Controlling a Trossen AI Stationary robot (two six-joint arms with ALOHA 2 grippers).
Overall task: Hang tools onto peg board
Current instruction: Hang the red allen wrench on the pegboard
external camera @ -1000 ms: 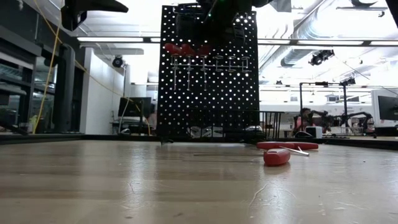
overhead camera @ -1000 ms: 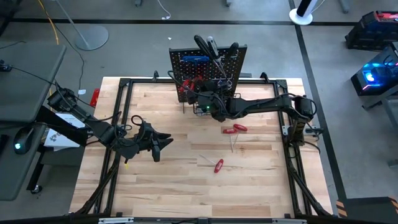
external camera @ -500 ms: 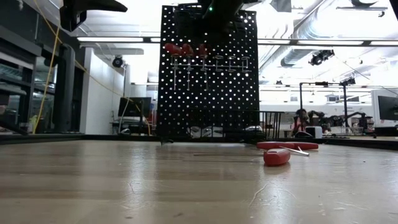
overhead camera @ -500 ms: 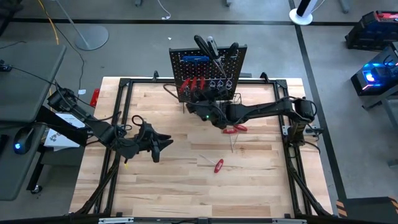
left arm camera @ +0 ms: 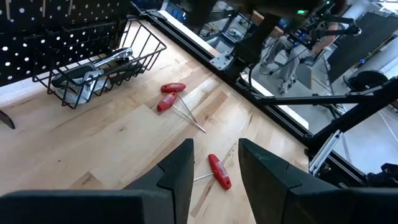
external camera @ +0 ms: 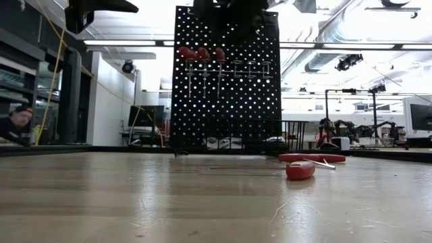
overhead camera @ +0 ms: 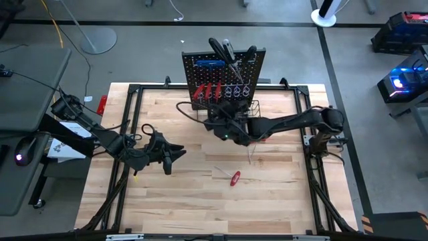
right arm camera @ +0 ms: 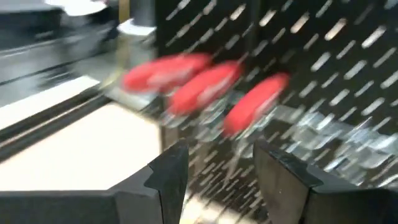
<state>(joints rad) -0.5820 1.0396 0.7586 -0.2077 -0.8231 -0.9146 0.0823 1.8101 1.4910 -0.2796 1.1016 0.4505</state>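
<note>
- Black and perforated, the peg board (overhead camera: 224, 73) stands upright at the far edge of the wooden desk (overhead camera: 180, 194); in the low view (external camera: 226, 77) we see it face on.
- Three red-handled tools (external camera: 201, 54) hang side by side on its row of metal hooks (external camera: 250, 69), and a blue T-handle key (overhead camera: 210, 63) sits higher up on the board.
- We find the right pincer (overhead camera: 217, 119) just in front of the board, below the hanging red handles; in its wrist view its two dark fingers (right arm camera: 166, 169) stand apart with nothing between them, the red handles (right arm camera: 208, 84) beyond them.
- That wrist view is smeared, so we judge it empty with some caution.
- At the board's foot a wire basket (left arm camera: 102, 62) holds silver metal tools.
- Two red-handled tools (left arm camera: 171, 96) lie crossed on the desk near the basket, and one more red tool (overhead camera: 235, 178) lies alone nearer the middle.
- We see the left pincer (overhead camera: 175, 155) hanging over the desk's left part, well apart from the board, its fingers (left arm camera: 180, 171) parted a little and holding nothing.
</note>
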